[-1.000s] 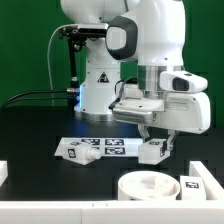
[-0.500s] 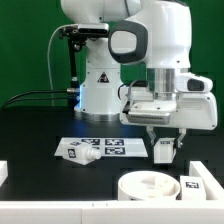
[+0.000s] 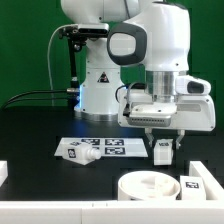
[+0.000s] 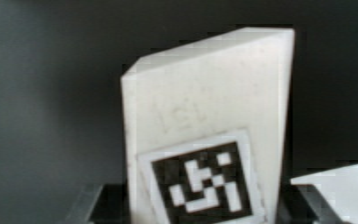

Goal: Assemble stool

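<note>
My gripper (image 3: 163,143) is shut on a white stool leg (image 3: 163,151) with a black-and-white tag and holds it on its side just above the black table. In the wrist view the leg (image 4: 208,120) fills the middle, its tag low between the jaws. The round seat disc (image 3: 146,186) lies at the front, below and to the exterior view's left of the held leg. A second leg (image 3: 79,152) lies on its side at the left end of the marker board. A third leg (image 3: 194,186) lies beside the seat at the front right.
The marker board (image 3: 112,146) lies flat behind the seat. The arm's white base (image 3: 98,85) stands at the back. A white block (image 3: 3,171) shows at the exterior view's left edge.
My gripper has carried the leg toward the exterior view's right, still next to the marker board's right end.
</note>
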